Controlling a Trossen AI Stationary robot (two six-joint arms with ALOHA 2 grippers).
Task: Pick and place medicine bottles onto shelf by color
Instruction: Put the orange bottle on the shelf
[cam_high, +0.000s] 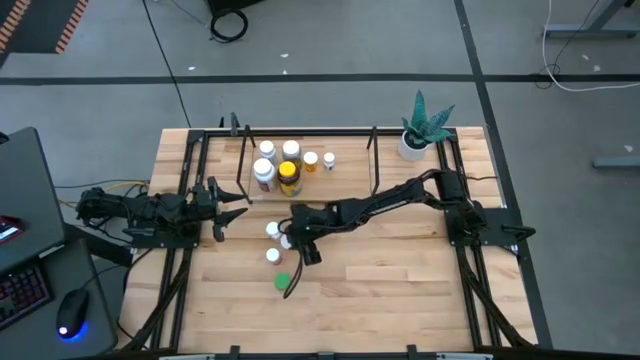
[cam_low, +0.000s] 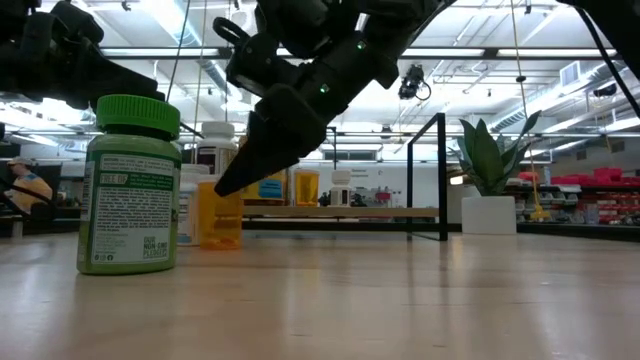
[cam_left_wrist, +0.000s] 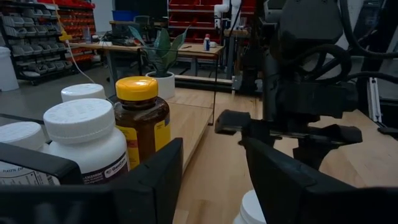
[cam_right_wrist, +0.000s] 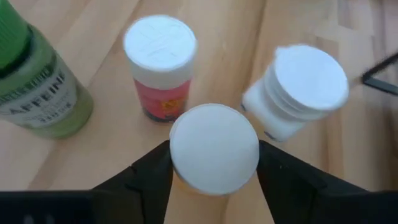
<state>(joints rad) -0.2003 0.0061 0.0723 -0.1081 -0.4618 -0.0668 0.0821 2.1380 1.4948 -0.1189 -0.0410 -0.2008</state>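
Pale wood-plank table (cam_high: 400, 290). Right gripper (cam_right_wrist: 214, 163) clamped on white-capped round bottle (cam_right_wrist: 214, 148), beside green bottle (cam_right_wrist: 37, 93). Left gripper (cam_left_wrist: 208, 180) parted, empty.

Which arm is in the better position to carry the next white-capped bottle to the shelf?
The right. The right gripper already has its fingers on both sides of a white-capped bottle among the loose bottles. The left gripper waits at the shelf end, holding nothing.

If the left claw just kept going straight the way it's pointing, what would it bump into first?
Probably the right arm's gripper straight ahead; the left gripper points at it. A white-capped bottle sits low between the fingers and may come first. Depth is unclear.
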